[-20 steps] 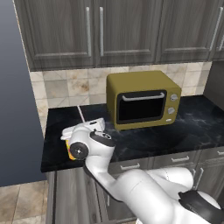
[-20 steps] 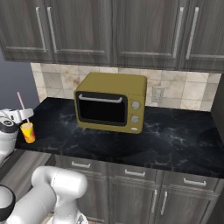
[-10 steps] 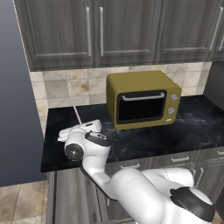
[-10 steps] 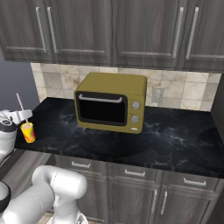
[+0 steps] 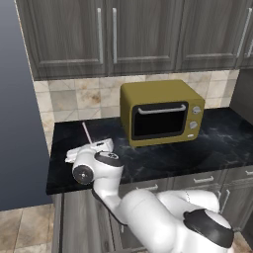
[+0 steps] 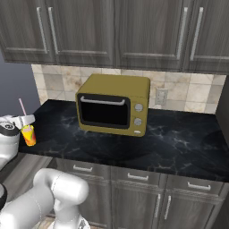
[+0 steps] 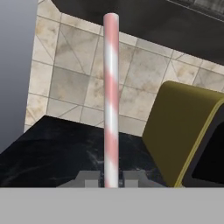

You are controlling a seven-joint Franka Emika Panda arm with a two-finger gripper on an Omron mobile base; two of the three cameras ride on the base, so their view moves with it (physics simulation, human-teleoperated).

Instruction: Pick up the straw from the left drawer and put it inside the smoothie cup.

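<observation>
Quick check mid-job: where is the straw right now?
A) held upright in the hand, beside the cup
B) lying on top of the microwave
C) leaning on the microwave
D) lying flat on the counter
A: the straw rises straight from between the fingers of the hand, and in the right base view it stands just by the cup.

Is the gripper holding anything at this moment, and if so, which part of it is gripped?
Yes. The gripper is shut on the thin pink-and-white striped straw, pinching it near one end; the rest stands free beyond the fingertips.

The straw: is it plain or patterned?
Striped: the straw has pink and white spiral bands, clearest in the hand view.
</observation>
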